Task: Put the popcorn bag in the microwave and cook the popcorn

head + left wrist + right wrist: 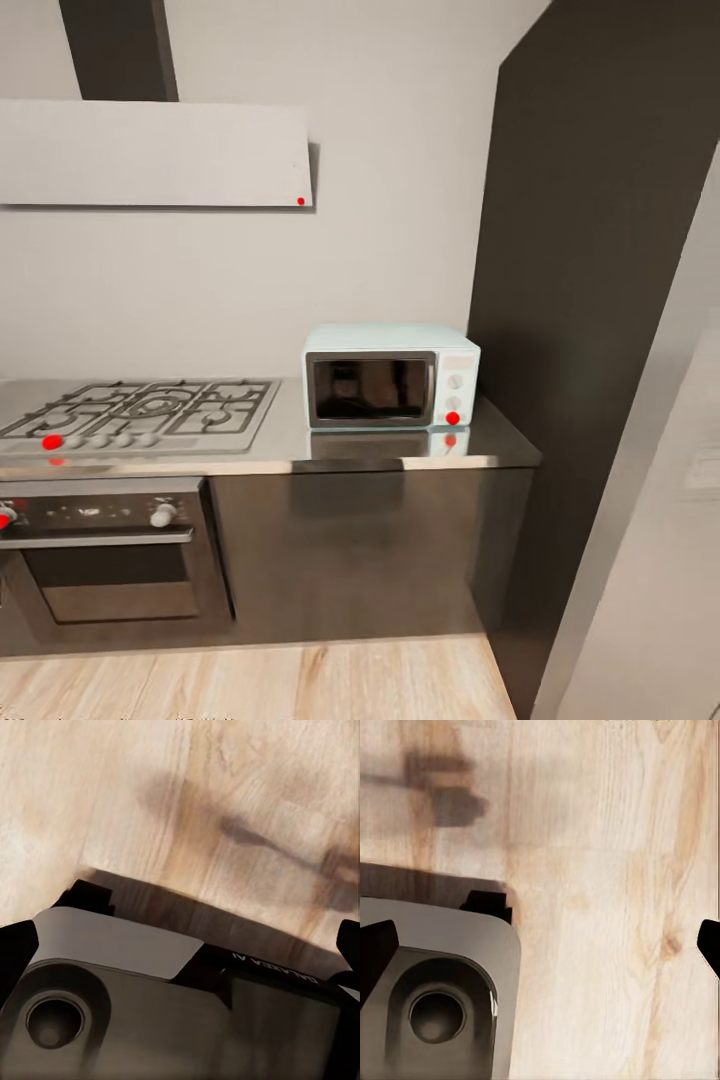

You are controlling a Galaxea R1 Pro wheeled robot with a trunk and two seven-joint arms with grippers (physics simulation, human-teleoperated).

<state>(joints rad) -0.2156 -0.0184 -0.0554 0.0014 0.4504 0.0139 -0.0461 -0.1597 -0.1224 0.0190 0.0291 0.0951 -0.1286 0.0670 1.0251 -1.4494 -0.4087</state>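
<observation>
Grey-walled kitchen, metal table [250, 455]: mint microwave [390, 375] at right end, door closed, beside gas hob [150, 408]. Popcorn bag unseen; probably soft, light, best gripped at rim. Finger state: cannot tell.

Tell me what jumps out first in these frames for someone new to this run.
The pale mint-blue microwave stands out, door shut, sitting on the grey metal countertop near its right end, beside a tall dark cabinet. To its left lies the gas hob with an oven below and a white hood above. Both wrist views look down at light wood floor past the robot's own base.
</observation>
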